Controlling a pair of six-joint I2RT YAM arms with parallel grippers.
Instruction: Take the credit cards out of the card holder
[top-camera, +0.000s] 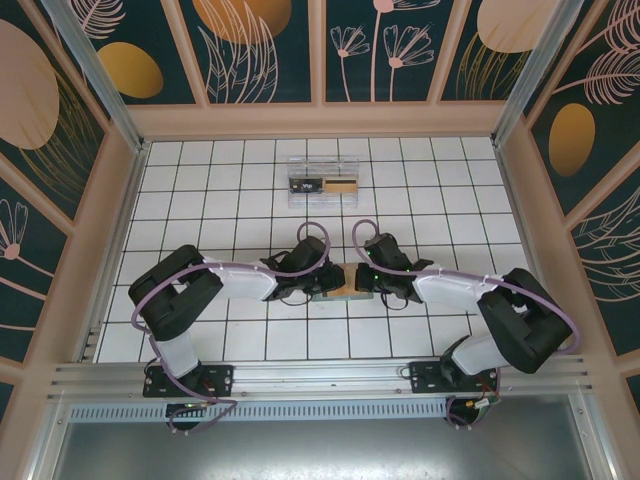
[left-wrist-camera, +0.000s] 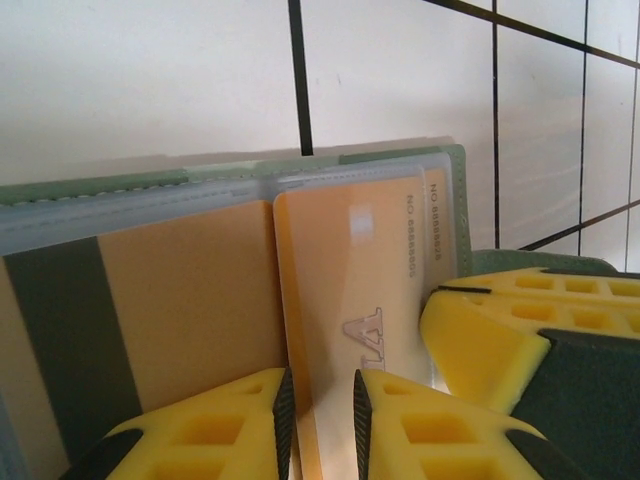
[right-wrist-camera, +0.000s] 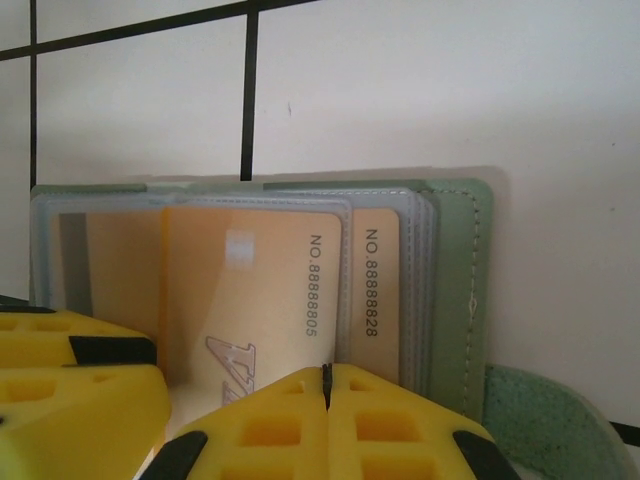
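Card holder (top-camera: 338, 291) lies open on table (top-camera: 200, 200), well to near side of clear box (top-camera: 322, 181). L tool (left-wrist-camera: 322, 385) parted astride gold card (left-wrist-camera: 350, 280). R tool (right-wrist-camera: 326, 378) clenched, can't tell on what. Risk: sleeve drags, holder lifts w/ card.

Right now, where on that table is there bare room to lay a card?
Bare tiles lie between the clear box and each side wall, and in front between the arm bases. Crowded: the middle, where left claw and right claw meet at the card holder.
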